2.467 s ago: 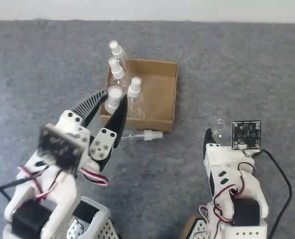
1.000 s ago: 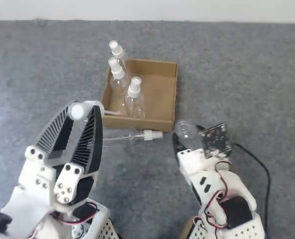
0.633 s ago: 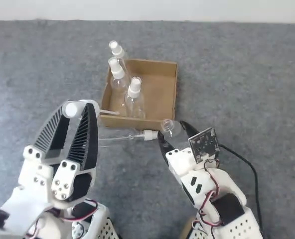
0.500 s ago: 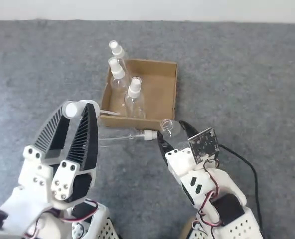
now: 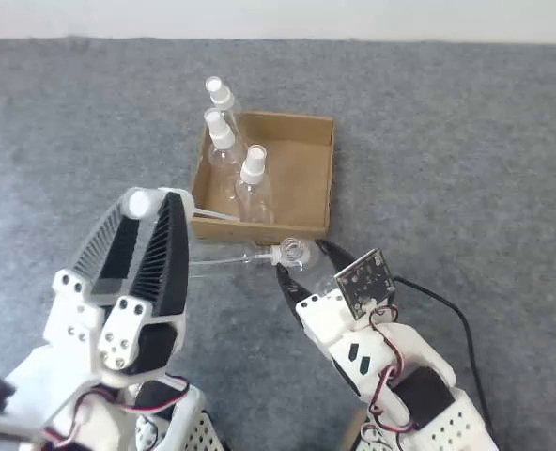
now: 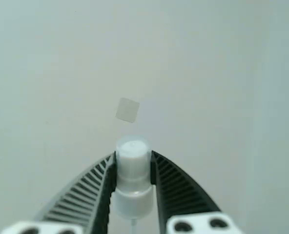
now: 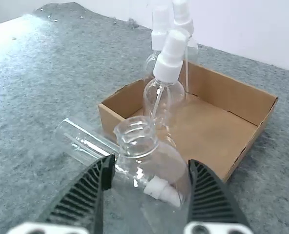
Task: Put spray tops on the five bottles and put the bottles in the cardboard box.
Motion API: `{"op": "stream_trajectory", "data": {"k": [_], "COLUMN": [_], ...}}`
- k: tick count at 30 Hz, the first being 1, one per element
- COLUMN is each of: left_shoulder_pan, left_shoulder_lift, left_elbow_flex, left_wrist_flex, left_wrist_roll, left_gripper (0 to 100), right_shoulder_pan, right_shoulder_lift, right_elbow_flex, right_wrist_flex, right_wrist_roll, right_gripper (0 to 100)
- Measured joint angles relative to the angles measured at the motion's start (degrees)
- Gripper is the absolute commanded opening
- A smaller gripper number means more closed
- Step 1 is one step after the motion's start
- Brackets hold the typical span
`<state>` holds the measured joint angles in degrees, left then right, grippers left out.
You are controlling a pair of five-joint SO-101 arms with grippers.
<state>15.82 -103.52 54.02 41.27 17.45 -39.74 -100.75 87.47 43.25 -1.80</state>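
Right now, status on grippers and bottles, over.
Left gripper shut on spray top. Right gripper shut on uncapped bottle, near box front. Capped bottle lying right beside it, possibly in the way.

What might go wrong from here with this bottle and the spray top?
The open bottle in the right claw sits right beside the lying bottle in front of the cardboard box; moving it may knock that one rolling. The spray top in the left claw trails a thin tube, which may miss the narrow neck or bend.
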Motion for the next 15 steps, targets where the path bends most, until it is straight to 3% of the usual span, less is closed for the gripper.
{"op": "stream_trajectory", "data": {"k": [15], "left_shoulder_pan": [6.3], "left_shoulder_lift": [0.0], "left_elbow_flex": [11.8], "left_wrist_flex": [-7.4], "left_wrist_roll": [1.2], "left_gripper": [1], "right_shoulder_pan": [-0.5], "right_shoulder_lift": [0.0], "right_elbow_flex": [0.0], "right_wrist_flex": [0.0], "right_wrist_roll": [0.0], "right_gripper": [9.0]}}
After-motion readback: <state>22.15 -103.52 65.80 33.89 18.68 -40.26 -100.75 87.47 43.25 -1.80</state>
